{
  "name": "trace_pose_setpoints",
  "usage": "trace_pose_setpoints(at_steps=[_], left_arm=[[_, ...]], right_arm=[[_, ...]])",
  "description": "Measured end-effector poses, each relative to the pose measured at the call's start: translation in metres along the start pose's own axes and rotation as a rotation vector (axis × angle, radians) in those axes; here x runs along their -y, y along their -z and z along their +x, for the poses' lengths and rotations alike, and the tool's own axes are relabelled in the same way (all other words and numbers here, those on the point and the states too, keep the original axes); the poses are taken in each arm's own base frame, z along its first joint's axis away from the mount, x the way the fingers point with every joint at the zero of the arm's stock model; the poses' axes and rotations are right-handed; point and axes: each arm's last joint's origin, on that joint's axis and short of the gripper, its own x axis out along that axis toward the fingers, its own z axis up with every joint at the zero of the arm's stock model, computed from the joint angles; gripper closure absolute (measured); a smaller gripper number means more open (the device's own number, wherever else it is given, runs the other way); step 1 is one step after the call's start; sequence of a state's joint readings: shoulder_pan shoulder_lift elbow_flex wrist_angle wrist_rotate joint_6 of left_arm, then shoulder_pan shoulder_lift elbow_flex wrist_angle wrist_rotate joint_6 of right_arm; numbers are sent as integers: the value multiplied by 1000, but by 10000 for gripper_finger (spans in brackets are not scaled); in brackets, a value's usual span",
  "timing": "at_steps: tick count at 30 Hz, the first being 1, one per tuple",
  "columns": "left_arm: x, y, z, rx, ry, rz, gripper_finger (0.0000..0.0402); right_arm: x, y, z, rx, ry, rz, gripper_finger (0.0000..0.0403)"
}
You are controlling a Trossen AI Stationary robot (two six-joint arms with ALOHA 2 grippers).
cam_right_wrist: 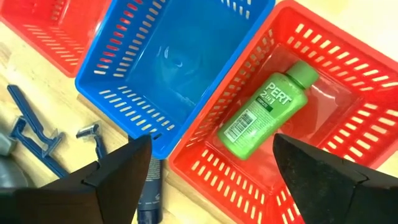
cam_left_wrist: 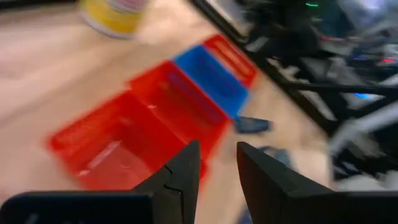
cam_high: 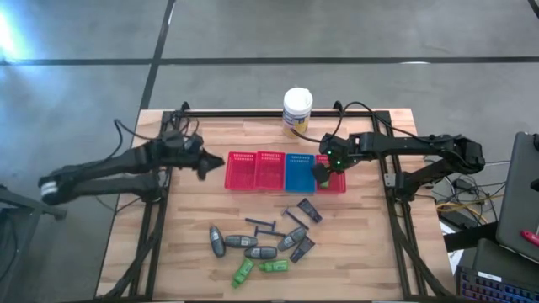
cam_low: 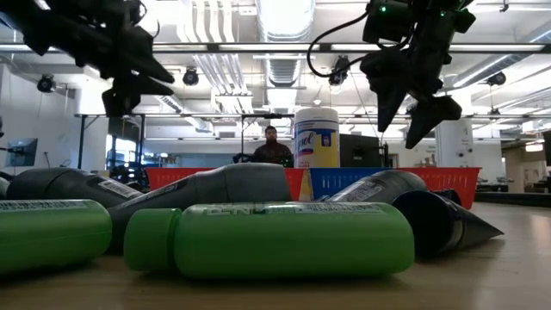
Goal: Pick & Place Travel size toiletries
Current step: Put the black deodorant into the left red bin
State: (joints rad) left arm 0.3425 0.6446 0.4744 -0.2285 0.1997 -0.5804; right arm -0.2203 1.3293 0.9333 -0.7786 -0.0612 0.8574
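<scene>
A green bottle (cam_right_wrist: 266, 116) lies flat in the red basket (cam_right_wrist: 348, 74) just beside the blue basket (cam_right_wrist: 186, 37), its long axis diagonal across the basket floor, cap toward the far corner; its label reads "PERT 2in1" above a barcode. The right gripper (cam_right_wrist: 211, 174) hovers over the shared wall of these two baskets, fingers spread wide and empty. The remaining toiletries (cam_high: 257, 244) lie scattered on the wooden table (cam_high: 362, 261) in front of the blue basket. The left gripper (cam_left_wrist: 214, 171), beyond the other red baskets, looks slightly parted, holding nothing. Behind the blue basket stands a white canister (cam_high: 297, 110); a person (cam_low: 273, 148) sits in the room beyond.
</scene>
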Motion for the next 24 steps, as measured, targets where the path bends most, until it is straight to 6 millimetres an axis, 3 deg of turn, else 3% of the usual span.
trace_pose_setpoints(at_steps=[12, 19, 22, 24], left_arm=[[15, 18, 5, -184, 145, -49, 291], [12, 41, 11, -444, 55, -213, 291], [25, 43, 12, -502, 133, -144, 291], [41, 41, 12, -523, 220, 5, 291]], right_arm=[[0, 0, 0, -13, -10, -82, 98], [0, 0, 0, -14, -9, -110, 98], [0, 0, 0, -14, -10, -132, 89], [0, 0, 0, -14, -11, -158, 82]])
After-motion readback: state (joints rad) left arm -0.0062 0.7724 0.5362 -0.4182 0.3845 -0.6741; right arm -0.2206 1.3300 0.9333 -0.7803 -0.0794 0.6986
